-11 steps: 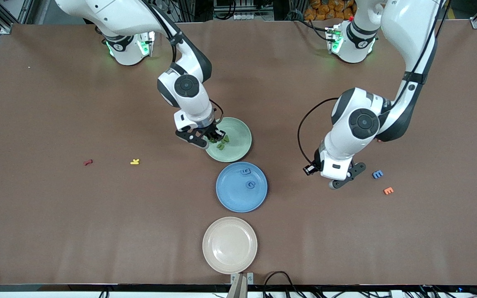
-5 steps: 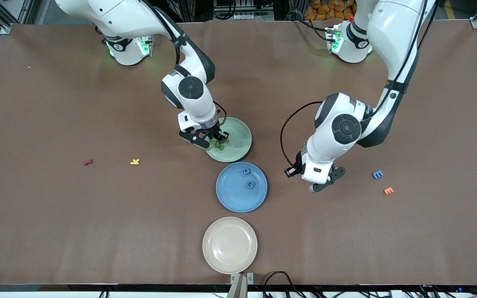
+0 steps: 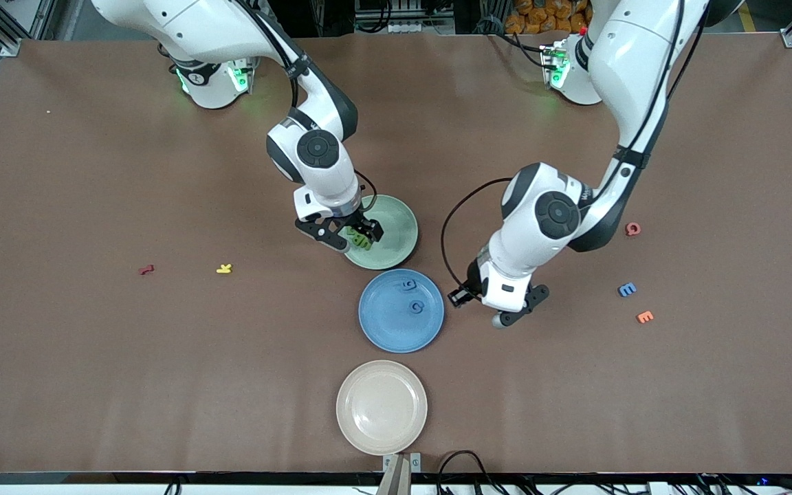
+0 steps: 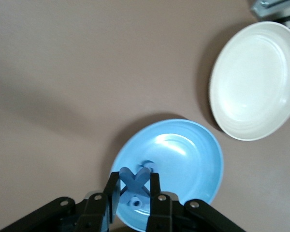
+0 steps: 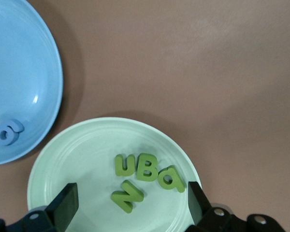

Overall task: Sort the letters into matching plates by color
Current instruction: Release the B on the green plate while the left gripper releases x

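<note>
Left gripper (image 4: 134, 195) is travelling toward the blue plate (image 3: 386, 333), clamping a blue letter (image 4: 134, 179); release over it is next. Right gripper (image 5: 128, 203), spread wide, is hovering over the green plate (image 3: 399, 234) beside it.

Two robot arms (image 3: 231, 34) with glossy white shells and rounded segments. Each wrist joint carries a dark grey ring around a round black cap (image 3: 317, 149) with a small mark at its centre. Black bands wrap the joints between segments. The white bases (image 3: 214, 82) glow green from small lights. A thin black cable (image 3: 454, 227) loops from the left arm's wrist. The fingers (image 4: 108, 198) are matte black plastic bars with small silver screws set into them.
</note>
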You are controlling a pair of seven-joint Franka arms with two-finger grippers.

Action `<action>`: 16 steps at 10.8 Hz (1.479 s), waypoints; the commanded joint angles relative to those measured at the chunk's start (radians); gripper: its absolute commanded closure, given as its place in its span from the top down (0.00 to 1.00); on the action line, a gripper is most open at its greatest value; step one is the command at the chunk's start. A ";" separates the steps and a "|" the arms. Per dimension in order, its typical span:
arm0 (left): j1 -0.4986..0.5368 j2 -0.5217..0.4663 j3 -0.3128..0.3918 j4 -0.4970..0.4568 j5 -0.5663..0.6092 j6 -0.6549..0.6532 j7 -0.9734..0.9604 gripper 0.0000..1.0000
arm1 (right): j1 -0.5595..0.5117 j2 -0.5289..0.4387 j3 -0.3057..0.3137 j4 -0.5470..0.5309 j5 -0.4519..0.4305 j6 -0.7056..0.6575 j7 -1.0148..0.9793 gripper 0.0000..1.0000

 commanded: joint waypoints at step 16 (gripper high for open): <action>0.068 -0.015 0.066 0.003 0.188 -0.194 0.122 1.00 | -0.201 -0.223 -0.001 0.258 0.014 -0.544 -0.404 1.00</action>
